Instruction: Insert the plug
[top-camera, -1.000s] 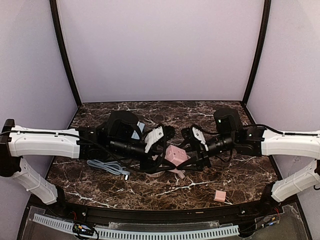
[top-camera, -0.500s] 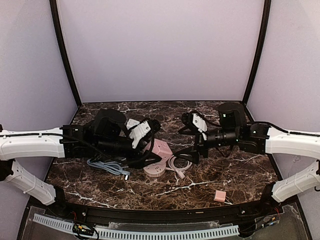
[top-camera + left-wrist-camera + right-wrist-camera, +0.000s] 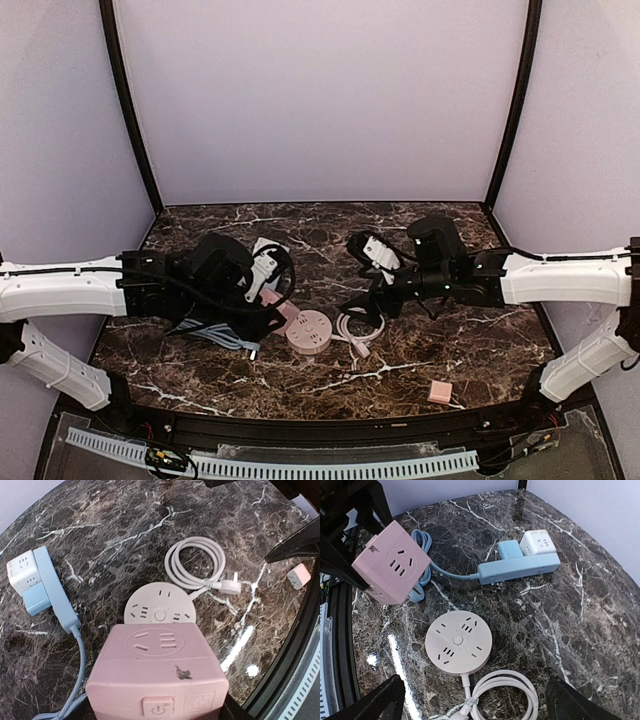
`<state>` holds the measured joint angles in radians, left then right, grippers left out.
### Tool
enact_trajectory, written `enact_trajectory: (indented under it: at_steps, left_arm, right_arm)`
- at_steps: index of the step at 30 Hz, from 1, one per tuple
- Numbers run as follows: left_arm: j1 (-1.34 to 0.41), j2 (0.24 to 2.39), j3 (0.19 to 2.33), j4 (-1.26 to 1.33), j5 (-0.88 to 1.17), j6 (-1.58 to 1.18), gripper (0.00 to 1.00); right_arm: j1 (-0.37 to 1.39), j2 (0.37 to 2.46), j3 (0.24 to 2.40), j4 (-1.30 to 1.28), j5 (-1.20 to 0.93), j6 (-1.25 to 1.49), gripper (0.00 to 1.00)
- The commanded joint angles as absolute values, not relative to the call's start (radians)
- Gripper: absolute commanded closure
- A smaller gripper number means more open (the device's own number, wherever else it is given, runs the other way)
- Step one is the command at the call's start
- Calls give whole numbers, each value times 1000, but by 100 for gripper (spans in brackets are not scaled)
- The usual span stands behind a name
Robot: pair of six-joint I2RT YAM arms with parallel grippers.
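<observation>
the white plug (image 3: pixel 226 583) lies flat on the table (image 3: pixel 470 345), just right of the round socket (image 3: pixel 159 611), prongs pointing away from it. your right pincer (image 3: pixel 366 300), released, hangs nearest, above its coil; the left pincer (image 3: pixel 262 300) grasps the pink cube (image 3: pixel 157 675).

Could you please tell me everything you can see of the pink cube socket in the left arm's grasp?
The pink cube socket looks like matte plastic with rounded corners. One face shows outlet slots. Another carries a power button and a second button, with a small dark mark above them. The left pincer is shut on it, holding it tilted and apparently off the table, near the round socket. Nothing is plugged into the faces shown.
</observation>
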<state>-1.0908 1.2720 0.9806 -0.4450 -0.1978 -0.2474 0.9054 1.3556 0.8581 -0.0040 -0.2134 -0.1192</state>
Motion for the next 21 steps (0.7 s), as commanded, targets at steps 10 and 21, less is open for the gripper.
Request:
enact_trajectory:
  at_steps: [10,21]
  left_arm:
    - [-1008,1317,1029,-484,-165,-44,99]
    - [-1014,1342,1010,-525,-77,-289,99]
  right_arm:
    - [934,1432,797,-66,-183,162,9]
    - [939,1581,757,35,-202,211,12]
